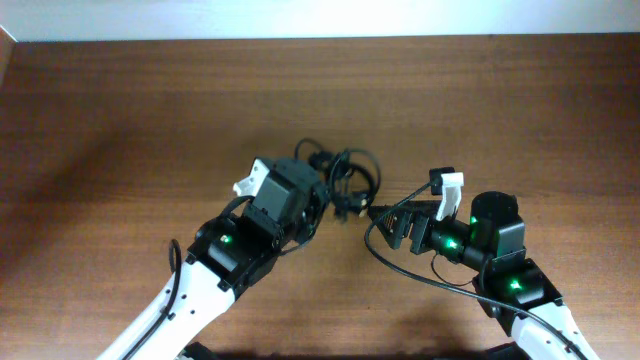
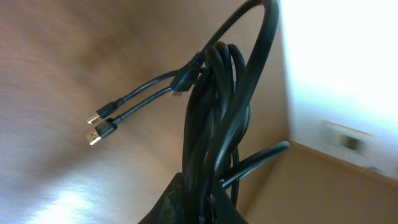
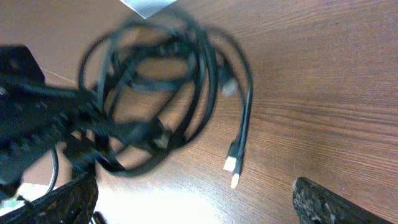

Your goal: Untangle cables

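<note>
The cables [image 1: 348, 178] are a tangled bundle of thin black loops at the table's middle. My left gripper [image 1: 322, 205] is shut on the bundle and holds it up; in the left wrist view the strands [image 2: 214, 118] run between the jaws [image 2: 208, 199], and two metallic-tipped plug ends [image 2: 99, 124] hang out to the left. My right gripper [image 1: 385, 215] is open and empty, just right of the bundle. In the right wrist view its jaws [image 3: 193, 196] are spread wide, with the blurred loops [image 3: 161, 87] ahead and two plug ends [image 3: 233, 167] hanging well above the table.
The brown wooden table [image 1: 120, 120] spans the view, with a pale wall [image 1: 320, 15] along its far edge. A thicker black wire [image 1: 420, 275] fixed to the right arm loops over the table beside that arm. The left arm's gripper body [image 3: 31, 118] fills the left of the right wrist view.
</note>
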{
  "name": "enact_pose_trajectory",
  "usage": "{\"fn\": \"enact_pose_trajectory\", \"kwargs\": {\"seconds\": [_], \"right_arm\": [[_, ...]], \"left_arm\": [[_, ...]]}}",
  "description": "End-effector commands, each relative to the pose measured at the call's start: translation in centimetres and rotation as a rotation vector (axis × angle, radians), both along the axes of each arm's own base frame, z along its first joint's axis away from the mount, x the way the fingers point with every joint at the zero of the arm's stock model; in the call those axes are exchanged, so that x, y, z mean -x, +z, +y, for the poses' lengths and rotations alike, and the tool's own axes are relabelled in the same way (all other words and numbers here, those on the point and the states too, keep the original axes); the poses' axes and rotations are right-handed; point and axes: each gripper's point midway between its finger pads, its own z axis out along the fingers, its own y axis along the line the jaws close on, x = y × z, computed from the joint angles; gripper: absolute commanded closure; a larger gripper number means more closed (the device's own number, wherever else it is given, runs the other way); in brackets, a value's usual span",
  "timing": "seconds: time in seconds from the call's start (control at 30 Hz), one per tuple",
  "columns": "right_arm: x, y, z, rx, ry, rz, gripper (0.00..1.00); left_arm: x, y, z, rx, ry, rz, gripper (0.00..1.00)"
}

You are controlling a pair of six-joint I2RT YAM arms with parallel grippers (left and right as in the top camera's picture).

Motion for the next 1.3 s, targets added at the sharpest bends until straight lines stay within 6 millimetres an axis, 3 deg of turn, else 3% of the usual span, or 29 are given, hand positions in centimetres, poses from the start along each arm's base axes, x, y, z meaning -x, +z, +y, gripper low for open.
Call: {"fn": "enact_pose_trajectory", "kwargs": {"seconds": [0.0, 0.17, 0.23, 0.27, 0.3, 0.37, 0.47, 0.7, 1.03, 1.1, 1.27], "right_arm": [[0.2, 0.7, 0.3, -0.008, 0.017, -0.019, 0.01], [0.1, 0.7, 0.3, -0.007, 0.014, -0.020, 0.01], [0.1, 0.7, 0.3, -0.007, 0.014, -0.020, 0.01], [0.1, 0.7, 0.3, -0.007, 0.014, -0.020, 0.01], [0.1, 0.7, 0.3, -0.007, 0.014, -0.022, 0.01], [0.0, 0.8, 0.3, -0.009, 0.014, -0.027, 0.01], [0.0, 0.8, 0.3, -0.009, 0.014, -0.027, 0.01], [0.0, 0.8, 0.2, -0.007, 0.011, -0.027, 0.01], [0.0, 0.8, 0.2, -0.007, 0.011, -0.027, 0.01], [0.0, 0.8, 0.2, -0.007, 0.011, -0.027, 0.01], [0.0, 0.8, 0.2, -0.007, 0.012, -0.026, 0.01]], "left_arm": [[0.5, -0.3, 2.7, -0.125, 0.044, 0.000, 1.00], [2.0, -2.3, 5.5, -0.307, 0.037, 0.065, 1.00], [2.2, -2.7, 5.7, -0.319, 0.034, 0.081, 0.92], [2.3, -2.8, 5.6, -0.321, 0.032, 0.085, 0.81], [2.3, -3.1, 5.7, -0.329, 0.030, 0.098, 0.62], [2.3, -3.5, 5.6, -0.336, 0.028, 0.108, 0.39], [2.3, -3.9, 5.6, -0.345, 0.027, 0.120, 0.27], [2.6, -4.2, 6.0, -0.367, 0.027, 0.140, 0.23], [6.6, -6.1, 9.6, -0.532, 0.016, 0.311, 0.18], [7.5, -6.3, 10.3, -0.565, 0.010, 0.352, 0.09], [8.7, -6.8, 11.7, -0.639, 0.011, 0.409, 0.02]]}}
